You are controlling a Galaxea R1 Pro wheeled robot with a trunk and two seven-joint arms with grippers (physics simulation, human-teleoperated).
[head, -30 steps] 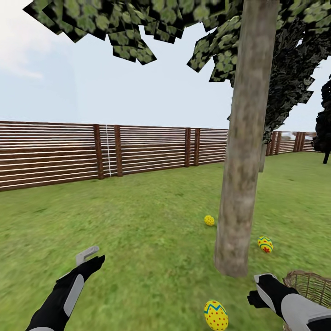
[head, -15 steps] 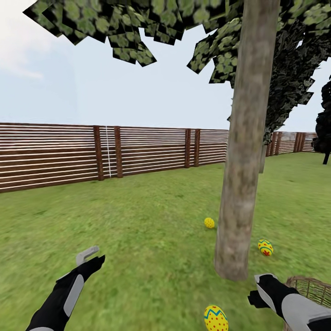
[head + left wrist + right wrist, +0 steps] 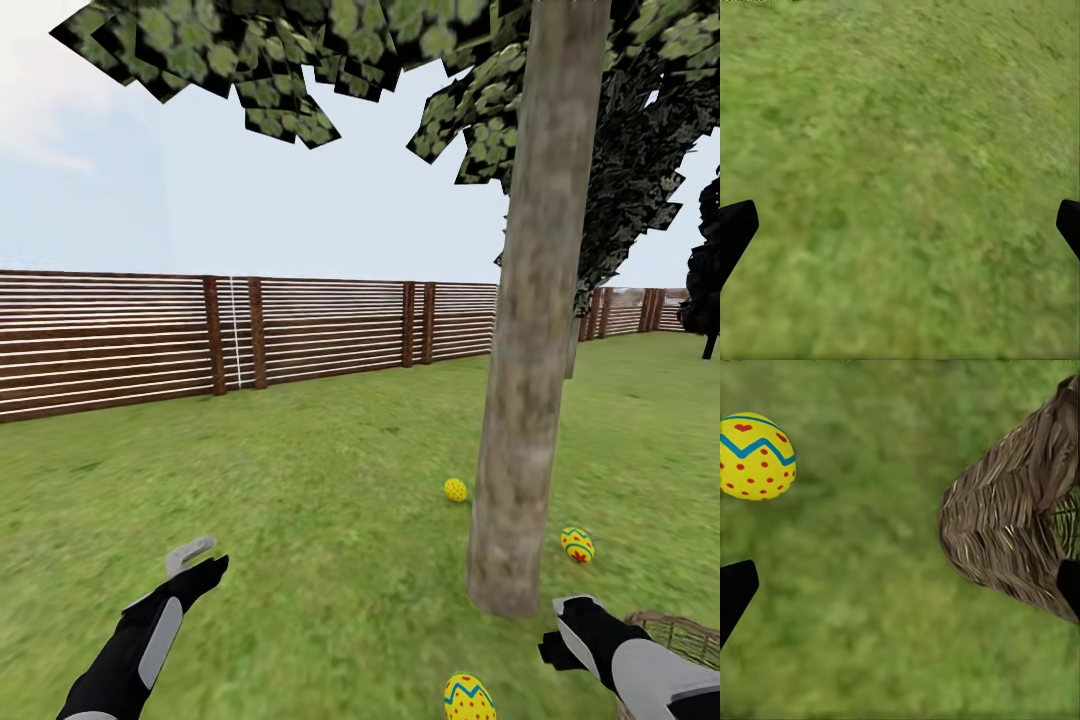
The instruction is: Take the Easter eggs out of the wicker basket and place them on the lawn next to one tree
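— Yellow eggs, all three on the lawn point(image 3: 300, 520): the far egg point(image 3: 455, 489) left of the tree point(image 3: 520, 440), the second egg point(image 3: 577, 545) to its right, the near egg point(image 3: 468, 697) in front of the trunk.

— And the wicker basket point(image 3: 685, 640)?

— Beside the right arm; its inside is hardly visible, so I can't confirm it's empty.

— Any change?

— The whole head view has drifted over the last second, with eggs and basket sliding lower in frame. That's camera motion; nothing rolled.

— The grippers?

— Right gripper point(image 3: 900, 585) spread wide, holding nothing, between the near egg and the basket. Left gripper point(image 3: 900, 225) spread over bare grass. The task looks unfinished.
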